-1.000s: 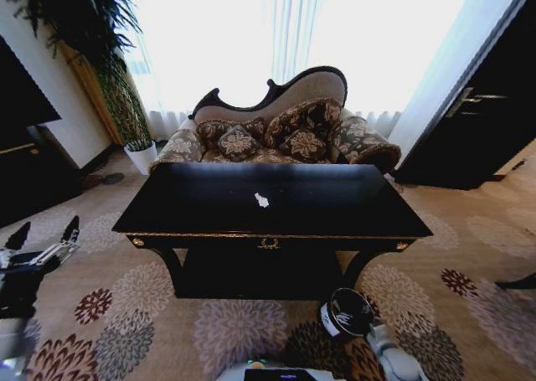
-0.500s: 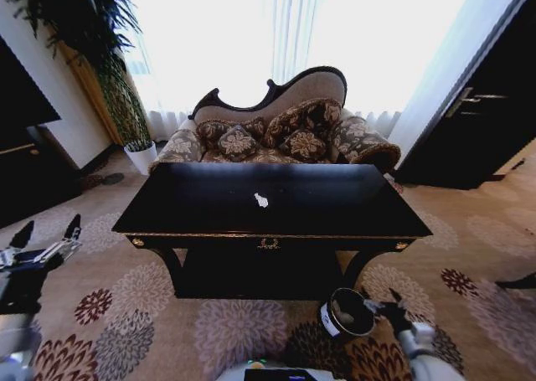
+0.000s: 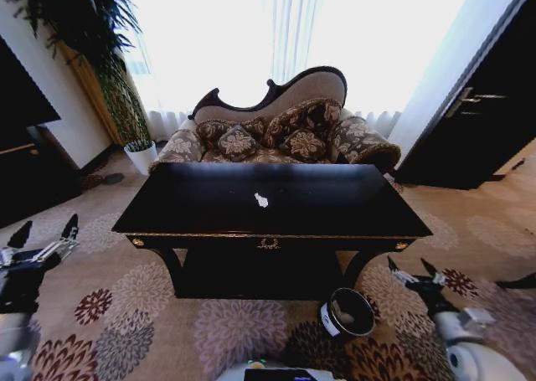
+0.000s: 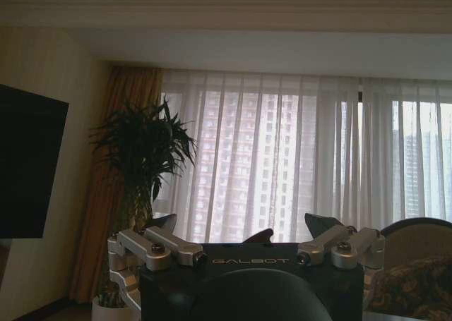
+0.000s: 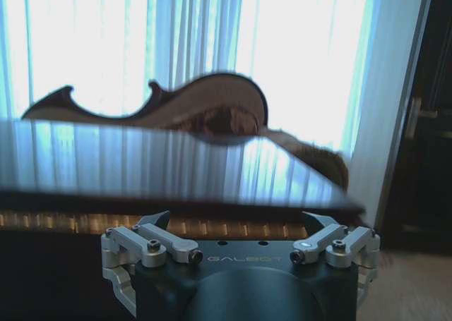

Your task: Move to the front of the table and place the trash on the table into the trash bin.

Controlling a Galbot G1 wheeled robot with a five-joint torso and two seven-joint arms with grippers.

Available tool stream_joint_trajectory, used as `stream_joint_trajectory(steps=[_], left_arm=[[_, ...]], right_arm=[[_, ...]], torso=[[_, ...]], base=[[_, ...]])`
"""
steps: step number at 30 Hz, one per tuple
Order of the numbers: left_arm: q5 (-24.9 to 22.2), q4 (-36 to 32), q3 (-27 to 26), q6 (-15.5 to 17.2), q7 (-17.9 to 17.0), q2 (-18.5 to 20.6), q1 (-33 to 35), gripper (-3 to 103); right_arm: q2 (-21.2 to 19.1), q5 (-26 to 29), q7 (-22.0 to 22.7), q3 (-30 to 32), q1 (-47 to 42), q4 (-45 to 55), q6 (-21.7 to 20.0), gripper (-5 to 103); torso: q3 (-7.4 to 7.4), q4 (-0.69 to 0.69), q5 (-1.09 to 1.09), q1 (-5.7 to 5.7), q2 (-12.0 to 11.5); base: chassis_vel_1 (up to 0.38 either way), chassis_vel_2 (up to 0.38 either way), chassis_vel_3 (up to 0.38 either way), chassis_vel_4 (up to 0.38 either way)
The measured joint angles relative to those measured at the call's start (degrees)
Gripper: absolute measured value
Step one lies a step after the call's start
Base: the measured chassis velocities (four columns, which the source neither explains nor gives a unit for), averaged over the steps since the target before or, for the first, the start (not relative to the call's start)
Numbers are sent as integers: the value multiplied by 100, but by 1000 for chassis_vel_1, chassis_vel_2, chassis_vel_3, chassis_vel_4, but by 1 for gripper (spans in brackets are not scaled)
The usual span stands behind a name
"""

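Observation:
The black glossy table (image 3: pixel 335 201) stands straight ahead, its gold emblem (image 3: pixel 269 244) on the front apron. A small crumpled white paper wad of trash (image 3: pixel 261 200) lies near the middle of the top. The round dark trash bin (image 3: pixel 347 312) with a white label sits on the carpet below the table's front right. My right gripper (image 3: pixel 410 269) hangs open just right of the bin, below the table's front right corner, and faces the table edge (image 5: pixel 141 159) in its wrist view (image 5: pixel 238 221). My left gripper (image 3: pixel 46 229) is open, raised above table height at the far left (image 4: pixel 240 226).
A patterned sofa (image 3: pixel 276 134) stands right behind the table. A tall plant (image 3: pixel 84 29) in a white pot and a black TV cabinet (image 3: pixel 25 172) are on the left. A dark door (image 3: pixel 486 121) is on the right. Flowered carpet (image 3: pixel 234 331) spreads in front.
My right arm has risen from the bottom edge beside the bin and swung out to its right. The left gripper has barely shifted. The table and trash are unmoved.

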Motion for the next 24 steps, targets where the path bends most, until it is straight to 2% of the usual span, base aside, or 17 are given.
stream_joint_trajectory(steps=[8, 12, 16, 24], left_arm=[[-15, 61, -67, -2, 4, 65, -1, 100], [-24, 66, -83, -3, 6, 78, 3, 100], [-24, 60, -83, -5, 9, 78, 10, 100], [14, 46, -43, -16, 12, 52, 5, 100]], right_arm=[[-300, 325, 612, -328, 208, 798, -63, 100], [-615, 557, 882, -544, 357, 1287, -349, 100], [-1182, 793, 1269, -930, 769, 1713, -751, 100], [-1702, 1258, 1753, -1532, 1373, 1963, -1237, 100]], torso=[[0, 1, -1, 0, 0], [0, 0, -1, 0, 0], [0, 1, -1, 0, 0], [0, 0, 0, 0, 0]], base=[[0, 0, 0, 0], [0, 0, 0, 0], [0, 0, 0, 0], [0, 0, 0, 0]])
